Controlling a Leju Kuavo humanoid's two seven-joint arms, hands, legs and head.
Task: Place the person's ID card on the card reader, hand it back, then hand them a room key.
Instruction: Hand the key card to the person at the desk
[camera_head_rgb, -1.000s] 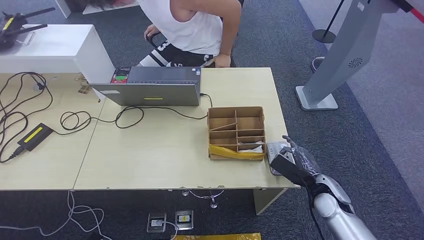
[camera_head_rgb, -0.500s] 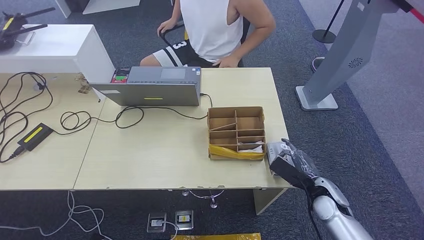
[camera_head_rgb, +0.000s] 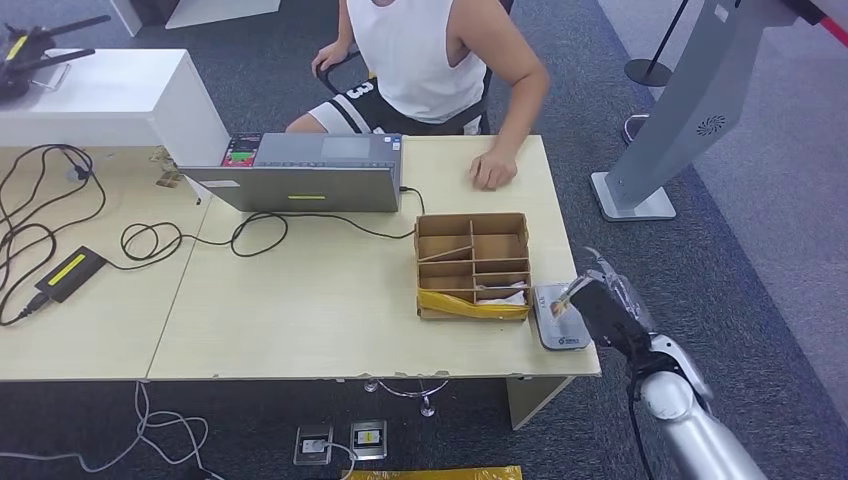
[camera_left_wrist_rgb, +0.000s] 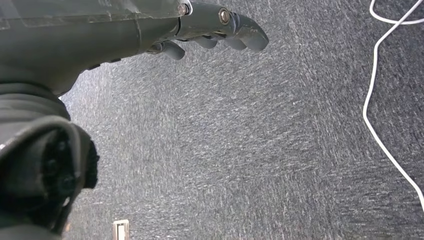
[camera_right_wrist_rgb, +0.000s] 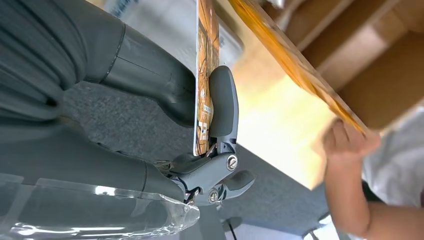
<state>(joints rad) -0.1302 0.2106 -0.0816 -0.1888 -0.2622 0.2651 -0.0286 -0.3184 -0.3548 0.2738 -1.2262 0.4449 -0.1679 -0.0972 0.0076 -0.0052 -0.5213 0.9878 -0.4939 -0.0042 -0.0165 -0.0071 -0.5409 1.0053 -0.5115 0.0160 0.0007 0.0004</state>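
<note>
- A card is pinched between the thumb and a finger of the right hand, just over the reader at the table's right edge.
- The reader is seen beside a cardboard tray (divided into compartments).
- The left hand is held over grey carpet, fingers loosely curled, nothing in them.
- A person's hand is rested on the table's far side, near a laptop.

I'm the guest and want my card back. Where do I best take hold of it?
Pinch the card's free end, the part sticking out past the right hand's thumb, above the reader. Come from the table side, opposite the wrist: the card is thin and flat, and the thumb and a finger cover its other end.
</note>
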